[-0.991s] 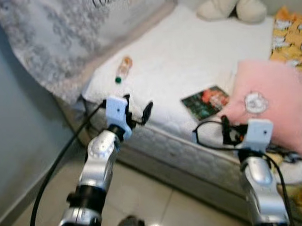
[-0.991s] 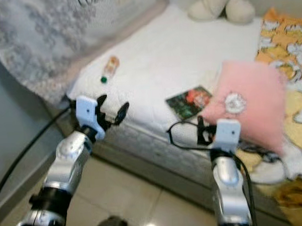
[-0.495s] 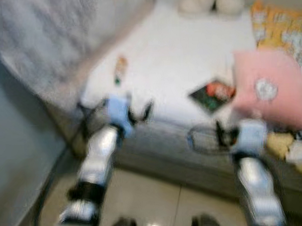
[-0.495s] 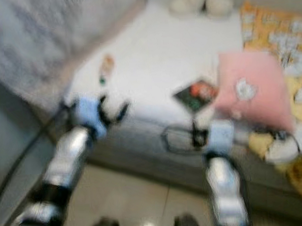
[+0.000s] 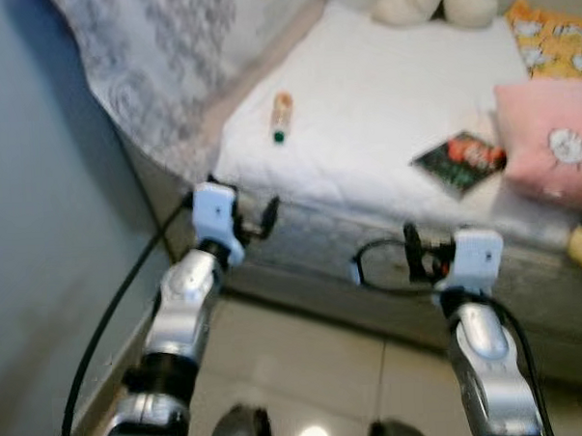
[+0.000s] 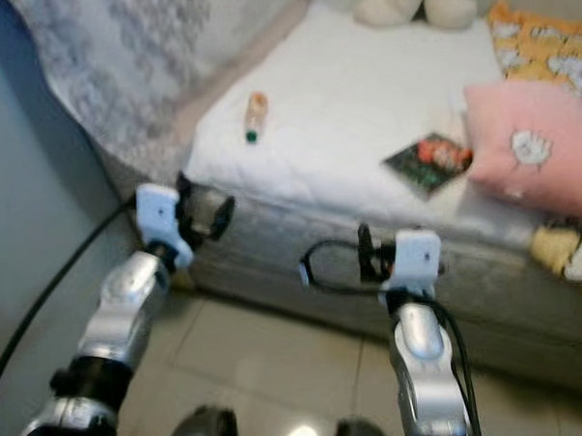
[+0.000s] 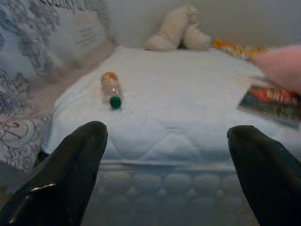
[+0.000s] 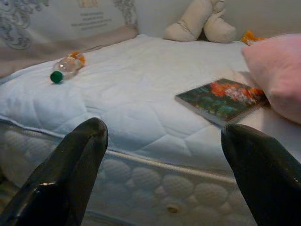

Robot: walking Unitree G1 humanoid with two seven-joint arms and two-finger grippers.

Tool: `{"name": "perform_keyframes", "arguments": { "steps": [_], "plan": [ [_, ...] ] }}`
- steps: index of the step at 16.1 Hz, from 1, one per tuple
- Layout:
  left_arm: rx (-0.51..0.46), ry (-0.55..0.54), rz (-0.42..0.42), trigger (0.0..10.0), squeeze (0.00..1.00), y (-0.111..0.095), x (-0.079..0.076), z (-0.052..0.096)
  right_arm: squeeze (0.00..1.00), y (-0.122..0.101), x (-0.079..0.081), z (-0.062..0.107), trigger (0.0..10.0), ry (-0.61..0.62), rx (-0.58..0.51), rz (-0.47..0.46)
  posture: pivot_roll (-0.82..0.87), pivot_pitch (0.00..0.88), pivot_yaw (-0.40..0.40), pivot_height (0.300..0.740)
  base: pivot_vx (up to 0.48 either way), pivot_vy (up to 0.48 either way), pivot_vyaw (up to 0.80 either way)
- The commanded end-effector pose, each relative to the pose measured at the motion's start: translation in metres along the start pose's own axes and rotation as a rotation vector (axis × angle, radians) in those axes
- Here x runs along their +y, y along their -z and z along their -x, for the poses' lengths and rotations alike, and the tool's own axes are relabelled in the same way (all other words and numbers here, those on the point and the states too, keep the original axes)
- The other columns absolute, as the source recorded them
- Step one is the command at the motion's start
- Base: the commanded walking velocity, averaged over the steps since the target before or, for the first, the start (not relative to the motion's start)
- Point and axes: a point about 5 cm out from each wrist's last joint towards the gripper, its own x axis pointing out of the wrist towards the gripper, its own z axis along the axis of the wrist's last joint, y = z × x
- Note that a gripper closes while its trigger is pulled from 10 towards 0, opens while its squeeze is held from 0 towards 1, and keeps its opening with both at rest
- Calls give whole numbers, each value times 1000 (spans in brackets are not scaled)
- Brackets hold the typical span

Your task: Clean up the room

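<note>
We see a clear plastic bottle with green cap and orange label lying on its side on the white mattress, near the left edge by the patterned blanket. A book with a dark, red-orange cover lies flat further right, just beside the pink pillow. A cream plush toy sits at the far end. Our left hand and right hand hang before the mattress edge, fingers spread wide, both empty.
</note>
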Motion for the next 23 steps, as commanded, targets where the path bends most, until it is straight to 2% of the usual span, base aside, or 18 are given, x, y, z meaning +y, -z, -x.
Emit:
{"name": "perform_keyframes", "arguments": {
  "steps": [1,12,14,17,20,23],
  "plan": [
    [-6,33,-9,10000,0,-2,-10,-5,0,2,-9,1,10000,27,16,17,-11,0,28,678,0,0,-481],
    [6,20,-9,10000,0,0,-10,-9,0,4,-12,-2,10000,4,18,46,-11,0,23,678,0,0,-502],
    [12,-5,0,10000,0,1,-8,-9,0,3,-7,-4,10000,-6,17,85,-14,0,22,678,0,0,0],
    [23,-64,54,10000,0,4,-2,-8,0,1,-3,-6,10000,-21,30,32,-13,0,21,678,0,0,0],
    [26,-50,8,10000,0,6,-7,-8,0,2,-4,-6,10000,-33,35,61,-10,0,18,678,0,112,656],
    [21,-51,6,10000,0,4,-9,-10,0,4,-5,-9,10000,-4,41,73,-12,0,20,678,0,0,200]
  ]
}}
